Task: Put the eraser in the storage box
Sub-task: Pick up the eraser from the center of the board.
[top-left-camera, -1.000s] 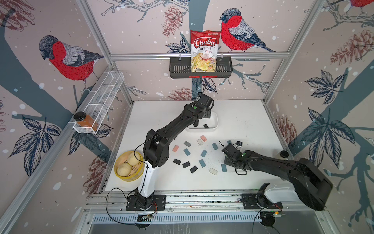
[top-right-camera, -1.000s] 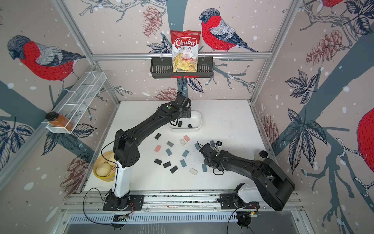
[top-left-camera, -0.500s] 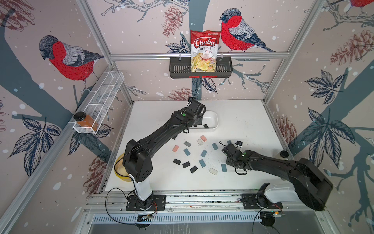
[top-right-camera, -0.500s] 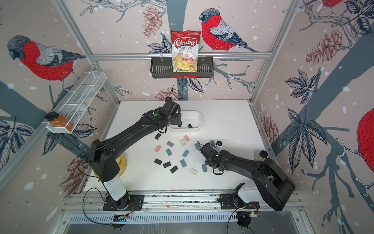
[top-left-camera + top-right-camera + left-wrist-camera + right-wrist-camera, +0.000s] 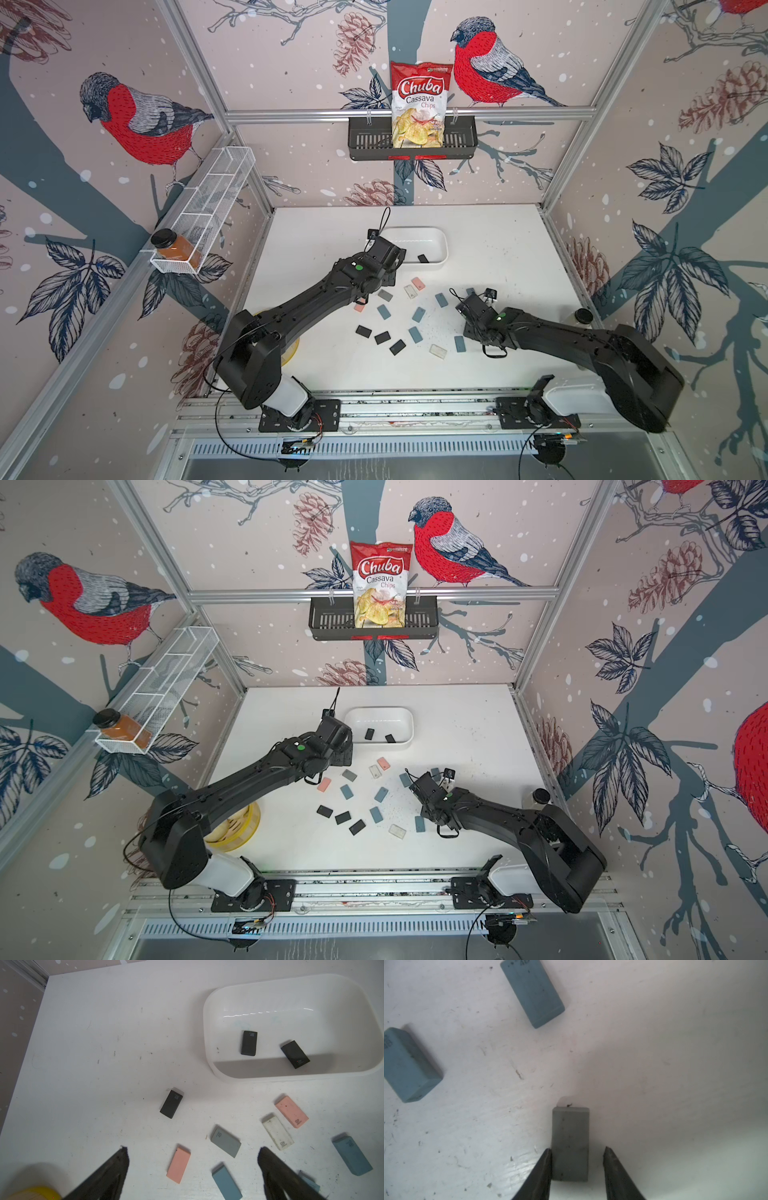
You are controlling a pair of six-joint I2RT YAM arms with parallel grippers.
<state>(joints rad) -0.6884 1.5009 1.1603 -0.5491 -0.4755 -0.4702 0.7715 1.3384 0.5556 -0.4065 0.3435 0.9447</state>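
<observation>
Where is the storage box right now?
In a top view the storage box sits mid-back on the table, beside the left end effector; two black erasers lie inside.

Bright even light, soft shadows, glare streak inside the storage box.

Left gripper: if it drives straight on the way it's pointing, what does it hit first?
Most likely the nearer pink eraser or the grey eraser, lying on the table just ahead of the open left gripper. Its height above them is unclear.
</observation>
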